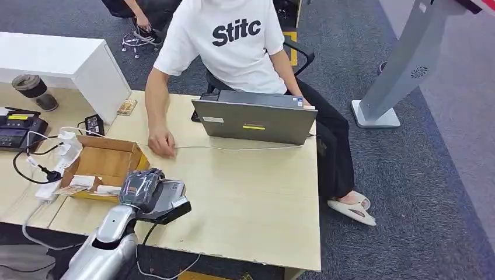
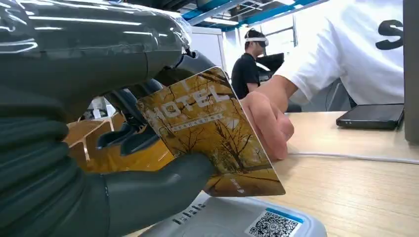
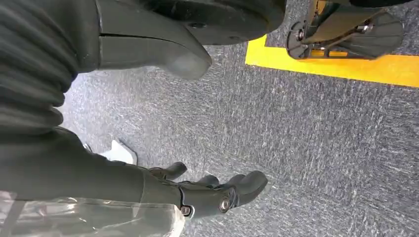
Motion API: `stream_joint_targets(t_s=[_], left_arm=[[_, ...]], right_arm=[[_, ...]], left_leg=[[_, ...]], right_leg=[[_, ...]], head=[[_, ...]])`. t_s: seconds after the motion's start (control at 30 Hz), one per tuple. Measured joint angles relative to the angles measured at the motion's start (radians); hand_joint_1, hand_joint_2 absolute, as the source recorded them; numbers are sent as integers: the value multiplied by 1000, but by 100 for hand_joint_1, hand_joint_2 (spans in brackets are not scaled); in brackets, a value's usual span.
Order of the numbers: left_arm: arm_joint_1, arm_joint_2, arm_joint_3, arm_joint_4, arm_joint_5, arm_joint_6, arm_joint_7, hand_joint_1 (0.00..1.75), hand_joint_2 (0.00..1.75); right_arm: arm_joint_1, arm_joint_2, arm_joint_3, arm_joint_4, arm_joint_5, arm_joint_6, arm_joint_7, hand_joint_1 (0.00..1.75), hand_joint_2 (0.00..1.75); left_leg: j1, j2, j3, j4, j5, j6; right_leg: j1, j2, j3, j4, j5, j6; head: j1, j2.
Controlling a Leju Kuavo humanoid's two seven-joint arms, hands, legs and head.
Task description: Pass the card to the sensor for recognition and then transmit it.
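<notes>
My left hand (image 1: 139, 188) hovers over the grey card sensor (image 1: 166, 198) near the table's front edge. In the left wrist view it (image 2: 123, 163) pinches a yellow hotel card (image 2: 210, 131) between thumb and fingers, just above the sensor (image 2: 247, 219) with its QR label. The card stands tilted, its lower edge close to the sensor top. My right hand (image 3: 207, 192) hangs beside the body over grey carpet, fingers apart and holding nothing.
A person in a white shirt sits behind a laptop (image 1: 255, 119), one hand (image 1: 160, 142) resting on the table near a white cable. An open cardboard box (image 1: 105, 163) with cards lies left of the sensor. A desk phone (image 1: 18, 129) and cables sit far left.
</notes>
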State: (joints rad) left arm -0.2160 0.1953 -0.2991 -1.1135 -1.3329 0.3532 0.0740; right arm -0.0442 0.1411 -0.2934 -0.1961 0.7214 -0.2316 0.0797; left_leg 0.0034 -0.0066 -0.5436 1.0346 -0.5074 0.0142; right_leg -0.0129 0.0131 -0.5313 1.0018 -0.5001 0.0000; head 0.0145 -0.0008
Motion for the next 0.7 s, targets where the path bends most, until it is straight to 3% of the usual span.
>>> stream_joint_targets(t_s=[0.7], left_arm=[[-2, 32, 0, 0, -24, 29, 21, 175, 175]], right_arm=[[0, 0, -9, 0, 3, -2, -3, 0, 175]], left_leg=[[0, 0, 0, 0, 0, 0]], right_leg=[[0, 0, 0, 0, 0, 0]], head=[[0, 0]])
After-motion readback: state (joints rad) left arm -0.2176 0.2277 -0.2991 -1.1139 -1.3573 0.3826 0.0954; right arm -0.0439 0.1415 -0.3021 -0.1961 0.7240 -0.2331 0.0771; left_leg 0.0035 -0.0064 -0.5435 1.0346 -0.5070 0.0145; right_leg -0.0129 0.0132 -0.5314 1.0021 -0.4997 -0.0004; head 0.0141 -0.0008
